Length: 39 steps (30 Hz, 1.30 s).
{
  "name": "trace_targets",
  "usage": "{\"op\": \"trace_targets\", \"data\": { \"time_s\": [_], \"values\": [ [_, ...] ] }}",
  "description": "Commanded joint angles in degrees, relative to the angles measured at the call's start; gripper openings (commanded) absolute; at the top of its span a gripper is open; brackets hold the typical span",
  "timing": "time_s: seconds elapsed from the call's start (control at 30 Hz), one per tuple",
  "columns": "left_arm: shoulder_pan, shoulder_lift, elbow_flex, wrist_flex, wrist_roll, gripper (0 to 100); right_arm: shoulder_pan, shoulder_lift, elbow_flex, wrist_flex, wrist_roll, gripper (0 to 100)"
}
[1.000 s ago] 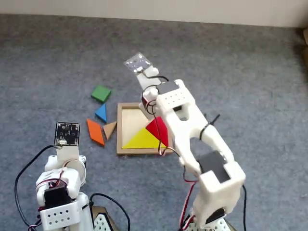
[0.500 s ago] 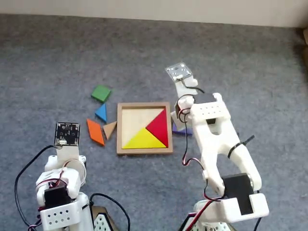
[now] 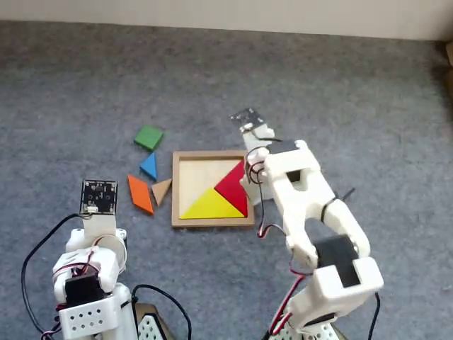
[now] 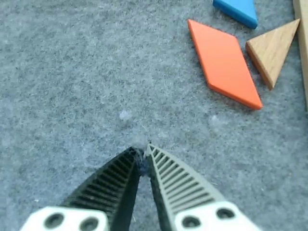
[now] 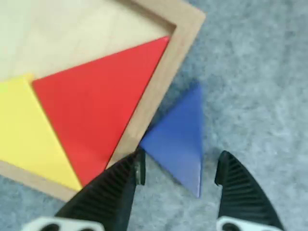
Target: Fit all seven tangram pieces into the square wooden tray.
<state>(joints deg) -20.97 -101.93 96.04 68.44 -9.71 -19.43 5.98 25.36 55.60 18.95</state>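
Observation:
The square wooden tray point(image 3: 212, 224) holds a red triangle point(image 3: 233, 185) and a yellow triangle point(image 3: 210, 205); its upper left part is bare. My right gripper point(image 5: 180, 166) is open, its fingers on either side of a dark blue triangle point(image 5: 180, 134) that lies on the carpet against the tray's outer frame point(image 5: 168, 67). The right arm point(image 3: 290, 173) covers that spot from above. A green square point(image 3: 148, 137), small blue triangle point(image 3: 149, 165), orange parallelogram point(image 3: 140, 194) and wood triangle point(image 3: 163, 190) lie left of the tray. My left gripper point(image 4: 143, 151) is shut and holds nothing, just above the carpet short of the orange parallelogram point(image 4: 224, 62).
Grey carpet covers the whole work area. The left arm point(image 3: 99, 212) stands at the lower left, near the loose pieces. A pale strip runs along the far edge of the carpet. Open carpet lies right of and beyond the tray.
The right arm swung from over the tray out to the right, then back toward the tray's right edge, and now covers the dark blue triangle. The left arm has kept still.

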Motion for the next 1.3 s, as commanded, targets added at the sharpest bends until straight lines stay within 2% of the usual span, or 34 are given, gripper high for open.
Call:
{"op": "trace_targets", "data": {
  "time_s": [0.0,0.23,0.4,0.63,0.9,1.07,1.27],
  "values": [
    [-0.8,-2.6,1.1,-1.1,-0.2,1,-0.7,2.5,-0.9,-3.6,0.0,23.5],
    [0.0,-2.6,1.1,-1.1,-0.2,1,-0.5,3.0,-0.8,-3.7,0.3,22.1],
    [0.7,-2.6,1.1,-1.1,-0.2,1,-0.3,3.1,-0.8,-3.8,0.4,11.1],
    [0.7,-2.6,1.1,-1.1,-0.2,1,4.0,-0.1,-3.2,-3.4,0.4,1.0],
    [0.0,-2.4,-1.8,-0.4,-0.4,1,6.1,-12.0,-1.5,2.0,0.5,0.5],
    [-3.7,-2.5,-6.3,1.0,-0.5,1,6.1,-20.0,4.4,2.1,0.5,0.5],
    [-1.5,-2.3,-11.5,1.4,-0.5,1,6.1,-28.5,10.1,2.1,0.4,0.5]
  ]
}}
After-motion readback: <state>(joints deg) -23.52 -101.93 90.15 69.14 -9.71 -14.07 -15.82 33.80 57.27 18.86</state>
